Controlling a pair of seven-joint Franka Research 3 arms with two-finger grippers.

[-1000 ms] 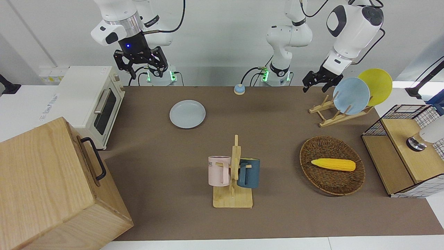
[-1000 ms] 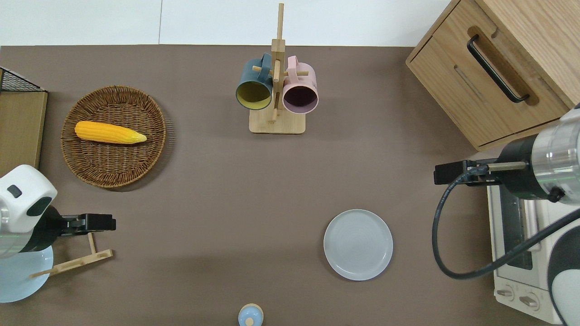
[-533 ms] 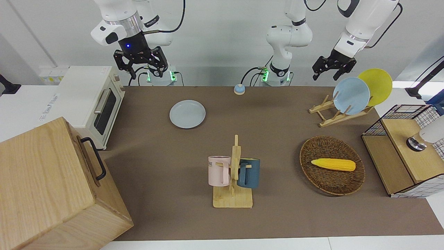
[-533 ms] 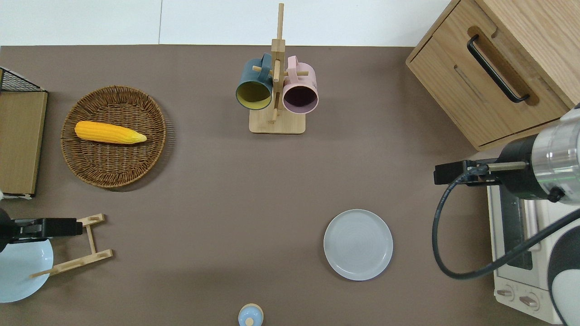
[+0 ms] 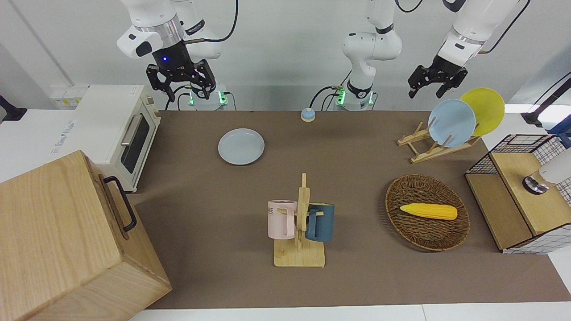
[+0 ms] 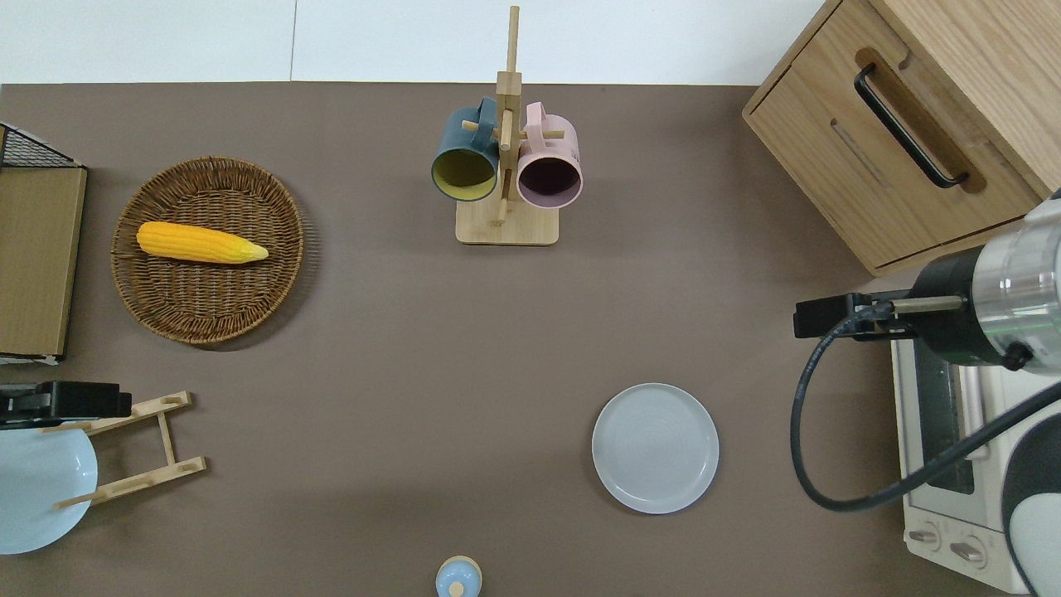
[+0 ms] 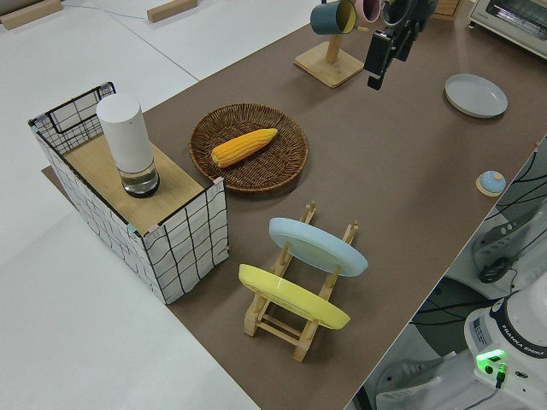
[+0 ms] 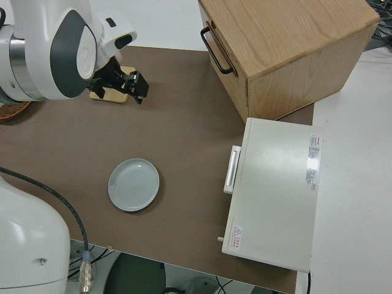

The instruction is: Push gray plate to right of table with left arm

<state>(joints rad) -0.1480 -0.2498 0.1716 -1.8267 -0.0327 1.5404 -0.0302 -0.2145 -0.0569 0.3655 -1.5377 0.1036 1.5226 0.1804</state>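
Note:
The gray plate [image 5: 241, 146] lies flat on the brown table [image 5: 357, 276], nearer to the robots than the mug rack and toward the right arm's end; it also shows in the overhead view [image 6: 655, 448] and both side views [image 7: 475, 95] [image 8: 133, 184]. My left gripper [image 5: 436, 84] is open and empty, up in the air over the end of the plate rack [image 6: 137, 448] at the left arm's end of the table, well apart from the plate; it also shows in the overhead view [image 6: 116, 401]. My right gripper [image 5: 180, 82] is open and its arm is parked.
A toaster oven [image 5: 120, 129] and a wooden cabinet [image 5: 58, 240] stand at the right arm's end. A mug rack [image 5: 301, 223] stands mid-table. A wicker basket with corn [image 5: 427, 211], sky-blue [image 5: 451, 122] and yellow plates and a wire crate [image 5: 522, 191] fill the left arm's end. A small bell [image 5: 308, 115] sits near the robots.
My left gripper has risen and drawn back toward the left arm's end of the table, away from the gray plate. The plate and the right arm have not moved.

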